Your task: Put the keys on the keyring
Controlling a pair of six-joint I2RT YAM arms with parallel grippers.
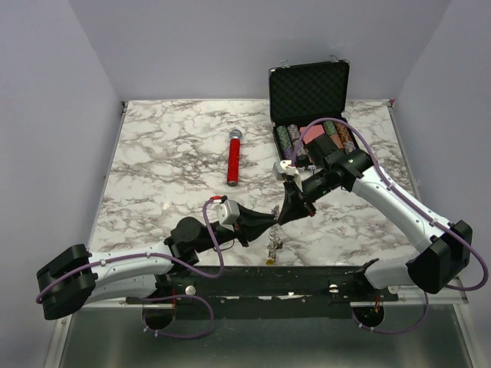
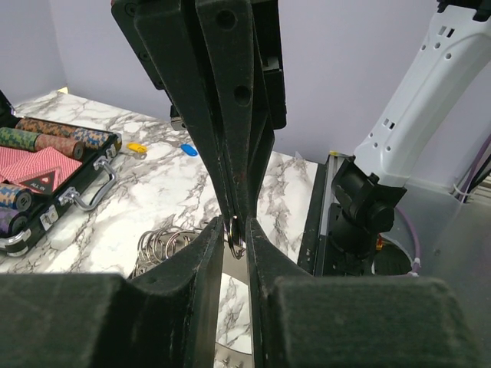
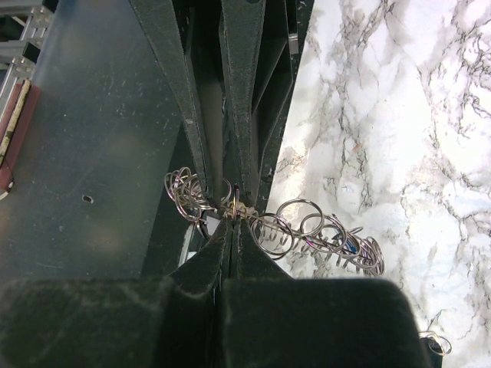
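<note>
The keyring (image 1: 274, 247) is a chain of thin grey metal rings. It hangs from where both grippers meet near the table's front edge, with a yellow tag (image 1: 270, 261) at its low end. My right gripper (image 3: 232, 221) is shut on one ring, and rings (image 3: 307, 226) trail off to both sides of it. My left gripper (image 2: 235, 239) faces it tip to tip, its jaws a narrow gap apart with a small ring (image 2: 236, 234) filling that gap. A blue bit (image 3: 349, 247) shows among the rings. I cannot make out the keys otherwise.
An open black case (image 1: 309, 92) of poker chips stands at the back right, its handle (image 2: 96, 190) facing me. A red-handled microphone (image 1: 233, 157) lies mid-table. Small yellow (image 2: 136, 147) and blue (image 2: 189, 150) pieces lie beyond the case. A loose ring (image 3: 433, 342) rests on the marble.
</note>
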